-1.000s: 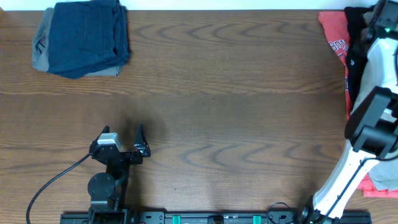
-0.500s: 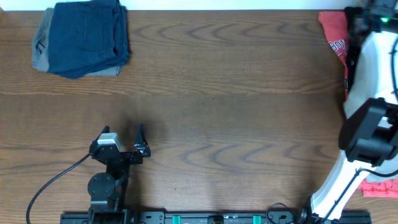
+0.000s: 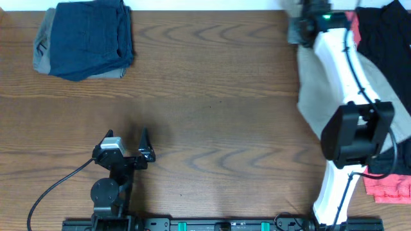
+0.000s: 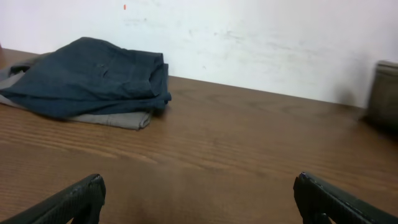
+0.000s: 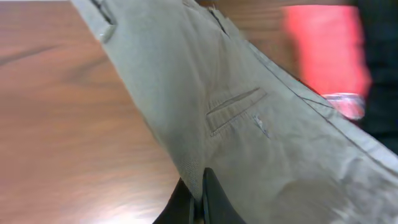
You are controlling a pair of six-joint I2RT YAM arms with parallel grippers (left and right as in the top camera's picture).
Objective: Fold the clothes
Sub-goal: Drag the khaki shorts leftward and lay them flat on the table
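**Right gripper pinches the one pair of khaki shorts**

The right gripper (image 5: 198, 198) is pressed together on a fold of the shorts (image 5: 261, 124) — one pair, pale khaki, with one stitched pocket seam showing. From the pinch the cloth spreads over the right side of the table (image 3: 225, 109). The left gripper (image 4: 199, 208) stands spread wide, holding nothing, near the front left. Further out lie four other garments — one navy garment (image 3: 90, 38) folded atop one grey garment (image 3: 43, 59) at the far left corner, and one black shirt (image 3: 392, 45) and one red shirt (image 3: 392, 187) along the right edge.
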